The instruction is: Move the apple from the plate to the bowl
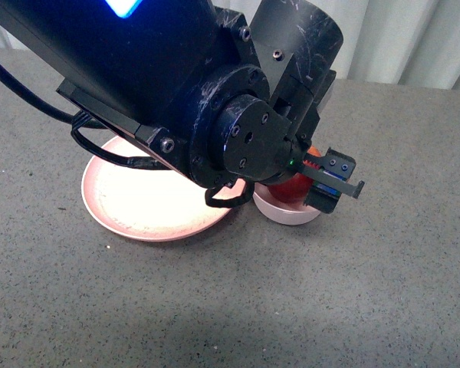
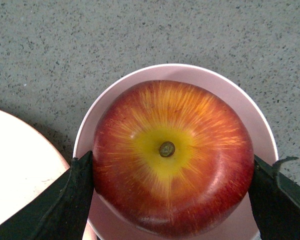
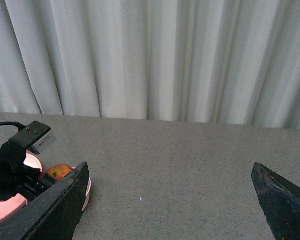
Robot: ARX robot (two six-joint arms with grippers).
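A: Where's the apple (image 2: 172, 157)?

B: Stem up, over the bowl (image 2: 240, 100) — low in it, though I can't tell if it rests on the bottom. The plate (image 1: 138, 207) just beside the bowl is bare.

A: And the left gripper (image 2: 172, 195)?

B: Its 2 fingers (image 2: 72, 200) press the apple's sides. Placing step — next it should open, then lift straight up. The right gripper (image 3: 170, 200) is wide open, holding nothing.

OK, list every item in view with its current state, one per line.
apple: stem up, over the bowl, gripped
bowl: upright, beneath the apple
plate: bare, nothing on it
left gripper: jaws closed on the apple's sides
right gripper: jaws wide apart, holding nothing
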